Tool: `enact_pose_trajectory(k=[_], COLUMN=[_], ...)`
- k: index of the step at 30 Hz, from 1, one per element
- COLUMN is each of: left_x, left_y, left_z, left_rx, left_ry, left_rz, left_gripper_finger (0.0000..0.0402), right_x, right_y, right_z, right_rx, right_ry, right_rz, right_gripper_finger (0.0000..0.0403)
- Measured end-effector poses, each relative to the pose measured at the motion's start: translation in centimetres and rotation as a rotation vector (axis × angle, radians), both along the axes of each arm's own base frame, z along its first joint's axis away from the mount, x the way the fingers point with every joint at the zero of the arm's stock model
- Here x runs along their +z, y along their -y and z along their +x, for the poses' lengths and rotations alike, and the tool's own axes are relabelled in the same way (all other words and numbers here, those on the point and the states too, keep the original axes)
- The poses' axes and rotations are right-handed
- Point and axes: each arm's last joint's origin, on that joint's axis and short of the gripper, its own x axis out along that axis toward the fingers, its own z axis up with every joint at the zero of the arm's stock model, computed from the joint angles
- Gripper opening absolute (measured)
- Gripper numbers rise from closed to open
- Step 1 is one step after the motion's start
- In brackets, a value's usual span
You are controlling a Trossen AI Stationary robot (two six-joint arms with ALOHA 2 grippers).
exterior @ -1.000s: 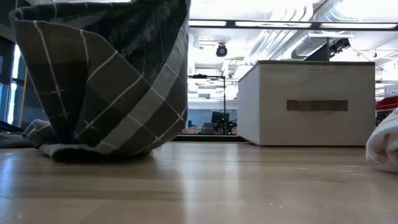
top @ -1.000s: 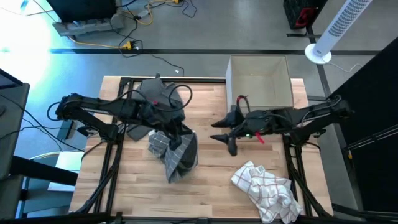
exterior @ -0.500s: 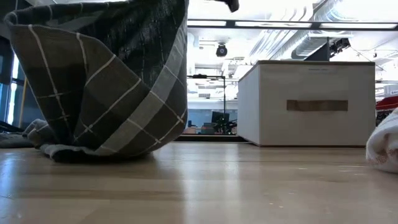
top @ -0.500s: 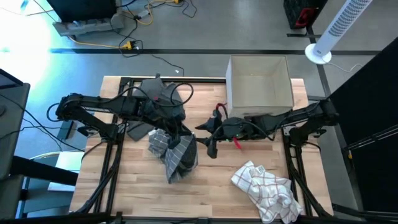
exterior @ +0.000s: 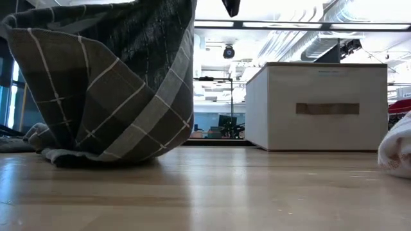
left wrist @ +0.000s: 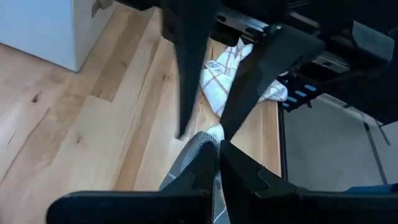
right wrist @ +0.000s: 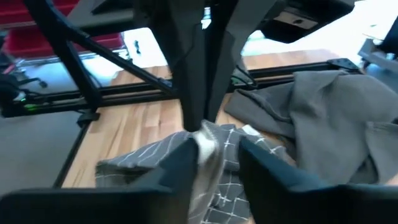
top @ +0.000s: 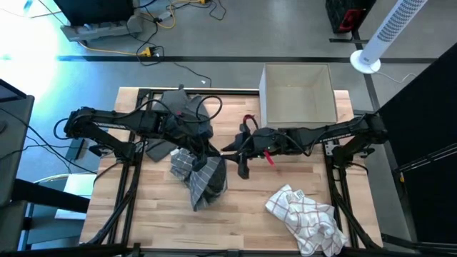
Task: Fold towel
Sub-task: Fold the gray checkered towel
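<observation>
While my left gripper [top: 208,158] pinches the raised grey towel [top: 203,178] and my right gripper [top: 235,158], fingers parted, straddles that edge, I judge no fold made yet.

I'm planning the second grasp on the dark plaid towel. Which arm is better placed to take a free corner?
The right. Its tool is open beside the dark plaid towel, while the left tool is shut on the towel, holding it up.

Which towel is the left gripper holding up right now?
The dark grey checked towel at mid-table, pinched by the left gripper. The white red-checked towel lies untouched; a plain grey cloth lies behind.
</observation>
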Motion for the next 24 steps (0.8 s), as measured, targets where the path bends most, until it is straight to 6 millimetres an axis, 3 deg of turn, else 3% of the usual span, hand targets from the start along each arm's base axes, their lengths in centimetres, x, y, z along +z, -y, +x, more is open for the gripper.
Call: enact_pose_trajectory(k=[2, 8, 15, 21, 24], left_x=[0.1, 0.2, 0.5, 1.6, 1.1], left_y=[0.0, 0.1, 0.6, 2.8, 3.4], left_z=[0.1, 0.1, -0.3, -3.6, -5.6], left_rx=[-0.004, -0.007, -0.095, -0.146, -0.098], left_ry=[0.012, 0.016, 0.017, -0.020, -0.131], left_rz=[-0.007, -0.039, -0.124, -0.057, 0.054], left_gripper_finger=[0.0004, 0.0007, 0.0100, 0.0164, 0.0170], right_x=[0.0, 0.1, -0.5, -0.6, 1.1], right_y=[-0.1, -0.2, -0.1, 0.1, 0.5], right_z=[0.0, 0.0, -0.2, -0.8, -1.8], right_rx=[0.030, 0.040, 0.001, -0.054, -0.116], right_ry=[0.004, 0.009, -0.059, -0.110, -0.048], right_rz=[0.007, 0.019, 0.022, 0.031, 0.017], right_gripper_finger=[0.0013, 0.0002, 0.0000, 0.0000, 0.0000])
